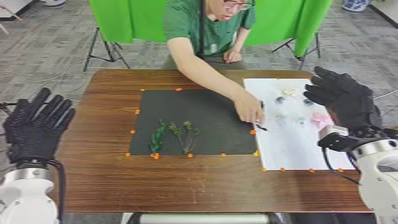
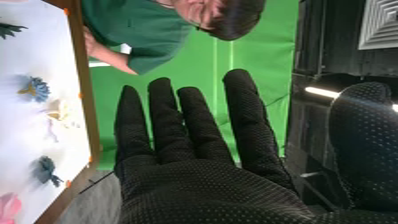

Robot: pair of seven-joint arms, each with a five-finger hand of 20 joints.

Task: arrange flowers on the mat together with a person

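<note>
Right hand (image 1: pixel 349 102) is the nearer one: it is hanging at the right side of the frame, by the right edge of the white sheet (image 1: pixel 284 147). Pink flower (image 1: pixel 321 120) is lying on that sheet, lower left of the palm and near it. Blue flower (image 1: pixel 308 102) is sitting just left of the palm, pale yellow flower (image 1: pixel 289 91) farther left and a bit up. So the reach is probably going leftward and down. Flower long axis: can't tell, blooms are hiding any stems. Fingers are pointing up and left, so the hand is likely needing a turn to get fingertips down onto a bloom.

Right hand state: wide, fingers straight, thumb standing well off, holding nothing. In the wrist view it is touching no flower. Left hand (image 1: pixel 37 127) is spreading only a little and empty, at the left edge of the frame, well apart from the flowers.

Black mat (image 1: pixel 200 105) is occupying mid-frame on the desk (image 1: pixel 102 175), with green sprigs (image 1: pixel 187 135) lying lower left on it, running roughly up-down. Judging early stage: greenery down, blooms waiting.

Person's hand (image 1: pixel 248 109) is reaching in at the seam between mat and sheet; grip unclear. Risk: both hands crossing over the sheet, or fingers brushing a neighboring bloom.
</note>
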